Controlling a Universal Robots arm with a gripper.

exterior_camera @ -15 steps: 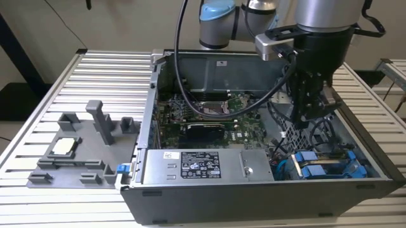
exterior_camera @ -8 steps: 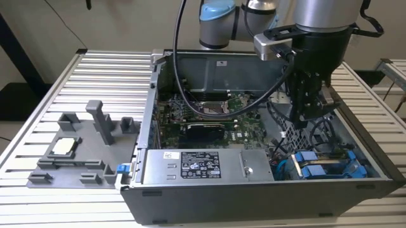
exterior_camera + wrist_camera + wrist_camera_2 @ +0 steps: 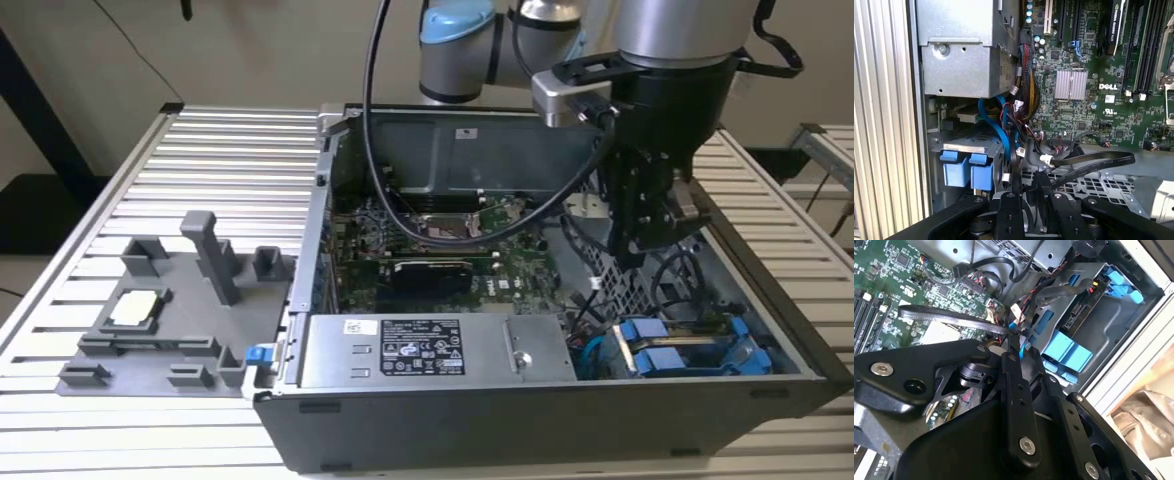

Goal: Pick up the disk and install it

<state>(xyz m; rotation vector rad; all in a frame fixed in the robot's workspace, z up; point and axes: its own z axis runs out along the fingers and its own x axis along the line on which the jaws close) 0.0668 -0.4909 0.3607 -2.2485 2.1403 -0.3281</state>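
Open PC case [image 3: 534, 425] sits on a slatted table [image 3: 227, 150]. The end effector [image 3: 646, 240] hangs inside the case, right of centre in the exterior view, over the perforated metal panel. It is part open; can't tell whether it grips anything. The disk [image 3: 663, 360], in its blue carrier, sits in the drive bay at the case's lower right. It is right of the grey metal box [image 3: 427, 350], apart from the end effector. A grey fixture tray [image 3: 160, 335] sits lower left.
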